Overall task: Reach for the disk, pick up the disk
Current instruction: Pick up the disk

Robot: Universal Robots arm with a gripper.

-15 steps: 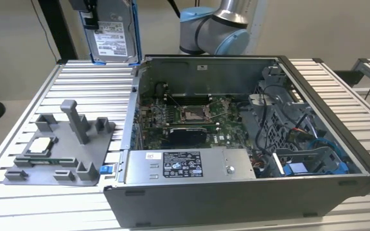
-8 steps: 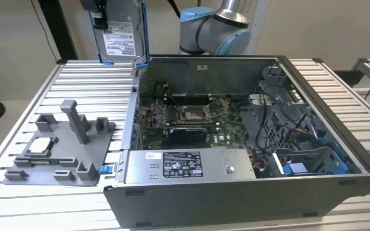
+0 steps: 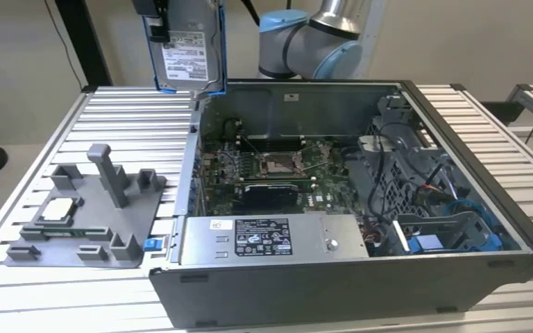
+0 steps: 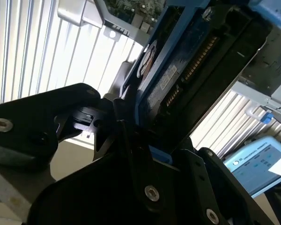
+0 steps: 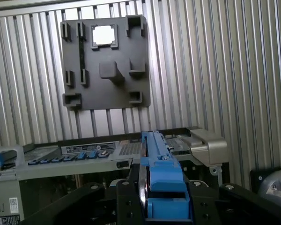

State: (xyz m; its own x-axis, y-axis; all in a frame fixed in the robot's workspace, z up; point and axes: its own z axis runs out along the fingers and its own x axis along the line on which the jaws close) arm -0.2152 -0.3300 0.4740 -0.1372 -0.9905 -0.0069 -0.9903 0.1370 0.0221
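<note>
Silver-grey with blue rails and a white label, the flat metal disk point(image 3: 191, 52) hangs upright in the air above the ribbed metal surface point(image 3: 109, 118), beside the open grey computer case point(image 3: 341, 284), clamped in the black gripper point(image 5: 165, 190).

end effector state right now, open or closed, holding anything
End effector: closed, holding the disk up in the air.

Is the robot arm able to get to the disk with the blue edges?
Yes, it looks so: the tool already grips the disk and holds it upright in the air, off the ribbed table and outside the open computer case. Nothing stands in the way.
</note>
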